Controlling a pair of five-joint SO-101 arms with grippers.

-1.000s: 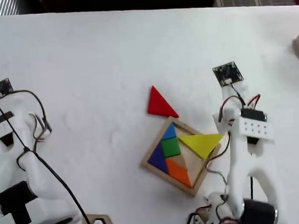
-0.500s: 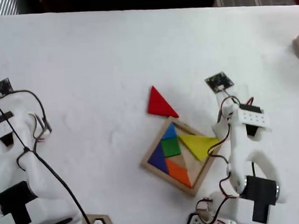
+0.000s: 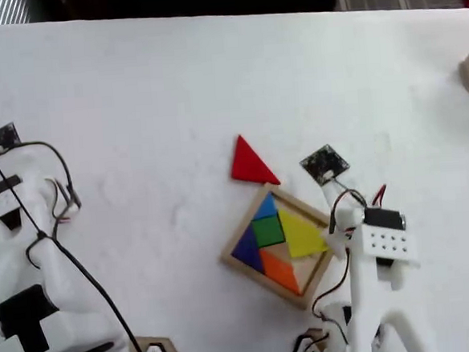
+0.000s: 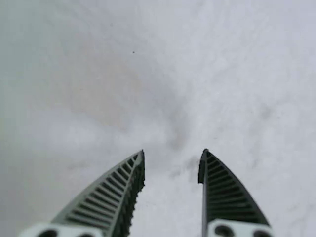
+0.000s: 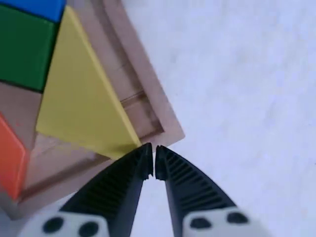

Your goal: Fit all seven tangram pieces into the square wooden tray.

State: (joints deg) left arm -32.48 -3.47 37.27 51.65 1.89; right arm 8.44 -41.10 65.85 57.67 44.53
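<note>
- Tabletop (image 3: 133, 110): white, and it carries all the task items, grouped near my right arm.
- Square wooden tray (image 3: 263, 281): lies flat, turned corner-on to me. Judged partly filled, with bare wood showing along the rim on the right gripper's side.
- My right gripper (image 5: 153, 163): fingers pressed almost together with nothing between them. The tips are at the tray's corner, touching or just short of the yellow triangle's point. I judge the closed tips are there to nudge, not to grasp.
- My left gripper (image 4: 172, 158): fingers spread and empty, over bare tabletop well away from the tray, so it stays out of the way.
- Yellow triangle (image 3: 300, 234): inside the tray beside the green square (image 3: 268, 231). I cannot tell whether it sits fully flat.
- Red triangle (image 3: 248, 163): outside on the tabletop, just beyond the tray's far corner, not yet placed.
- Blue (image 3: 265, 208), purple (image 3: 246, 246) and orange (image 3: 280, 271) pieces: seated in the tray.
</note>
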